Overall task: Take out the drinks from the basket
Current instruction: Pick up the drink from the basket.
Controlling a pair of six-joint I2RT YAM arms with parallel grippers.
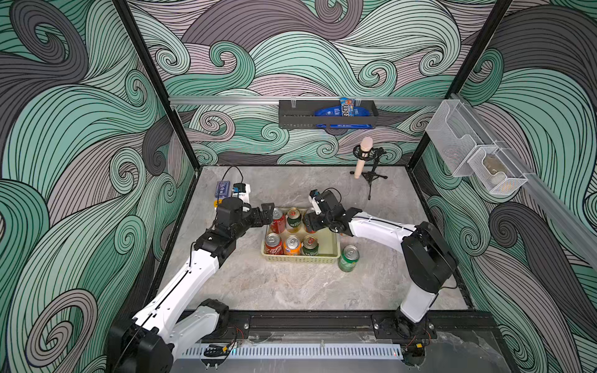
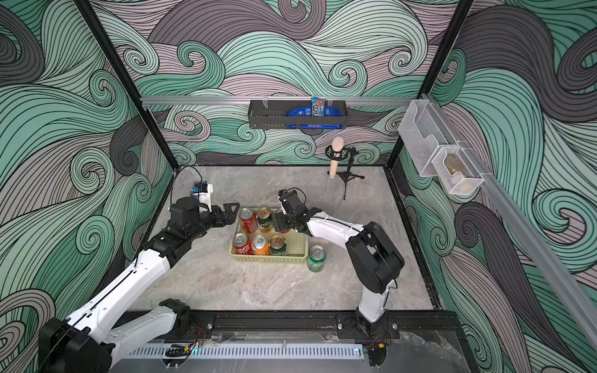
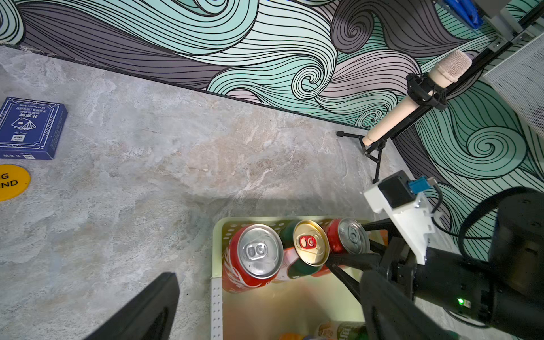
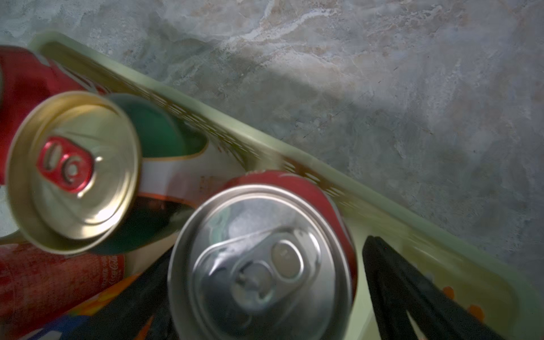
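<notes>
Extraction step, mid-grasp. Right gripper (image 4: 266, 253) straddles the back-row red can (image 3: 350, 235) inside the basket (image 1: 300, 259), jaws spread, not yet pinching (gap beside one finger). Bright green can (image 1: 349, 258) stands outside. Left gripper (image 1: 267, 213) gapes, empty. Next, I judge: close squarely, lift straight.

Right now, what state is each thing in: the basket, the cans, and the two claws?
Basket: sitting on the table, six cans visible standing in it.
Bright green can: upright on the table, outside the basket.
Left gripper: open, empty, beside the basket.
Right gripper: open, straddling the back red can.
Back red can: upright, in the basket.
</notes>
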